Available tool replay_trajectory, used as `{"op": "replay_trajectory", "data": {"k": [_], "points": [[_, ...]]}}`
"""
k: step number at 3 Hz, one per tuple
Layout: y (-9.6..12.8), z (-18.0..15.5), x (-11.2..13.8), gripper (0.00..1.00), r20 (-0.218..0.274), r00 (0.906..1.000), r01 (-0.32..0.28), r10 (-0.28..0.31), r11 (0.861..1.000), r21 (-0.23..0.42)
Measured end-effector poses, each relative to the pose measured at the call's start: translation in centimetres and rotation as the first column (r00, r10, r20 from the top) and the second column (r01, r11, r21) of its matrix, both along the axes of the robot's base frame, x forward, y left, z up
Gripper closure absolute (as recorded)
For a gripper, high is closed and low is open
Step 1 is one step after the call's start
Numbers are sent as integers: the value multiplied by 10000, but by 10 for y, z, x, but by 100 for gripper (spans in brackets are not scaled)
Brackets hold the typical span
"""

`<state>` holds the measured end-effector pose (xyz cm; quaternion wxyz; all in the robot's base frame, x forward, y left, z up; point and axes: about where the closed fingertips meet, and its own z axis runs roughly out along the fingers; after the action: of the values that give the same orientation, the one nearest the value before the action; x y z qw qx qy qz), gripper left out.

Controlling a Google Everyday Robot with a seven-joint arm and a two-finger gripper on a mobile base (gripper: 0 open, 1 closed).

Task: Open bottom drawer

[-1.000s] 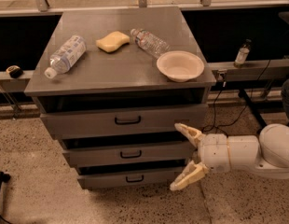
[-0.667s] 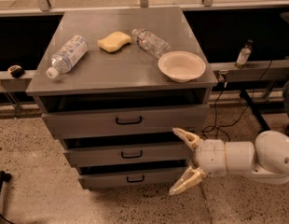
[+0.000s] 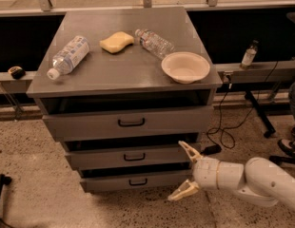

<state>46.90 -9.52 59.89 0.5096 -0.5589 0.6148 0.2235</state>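
The grey three-drawer cabinet (image 3: 123,75) stands in the middle. The bottom drawer (image 3: 133,180) is its lowest, narrowest front, with a small black loop handle (image 3: 138,181). It looks closed. My gripper (image 3: 184,171) is at the lower right, just off the right end of the middle and bottom drawers. Its two cream fingers (image 3: 189,151) are spread wide, one up by the middle drawer, one down near the floor. It holds nothing. The white arm (image 3: 257,179) reaches in from the right.
On the cabinet top lie two plastic bottles (image 3: 67,56) (image 3: 154,42), a yellow sponge (image 3: 116,42) and a white bowl (image 3: 185,66). The top drawer (image 3: 131,121) and middle drawer (image 3: 133,156) sit above. Cables (image 3: 228,127) and a stand leg lie on the floor at right.
My gripper and arm have moved lower and slightly left in view, toward the bottom drawer's right end. The view has hardly shifted. The drawers have not moved.
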Motion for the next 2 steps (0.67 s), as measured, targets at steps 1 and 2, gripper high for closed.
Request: {"op": "replay_trajectory", "data": {"k": [1,2], "points": [[-28,-80,38,0,-297,9944,1034,-1017,9928,612],[-32,-91,48,0,-392,9910,1314,-1284,9873,889]]}}
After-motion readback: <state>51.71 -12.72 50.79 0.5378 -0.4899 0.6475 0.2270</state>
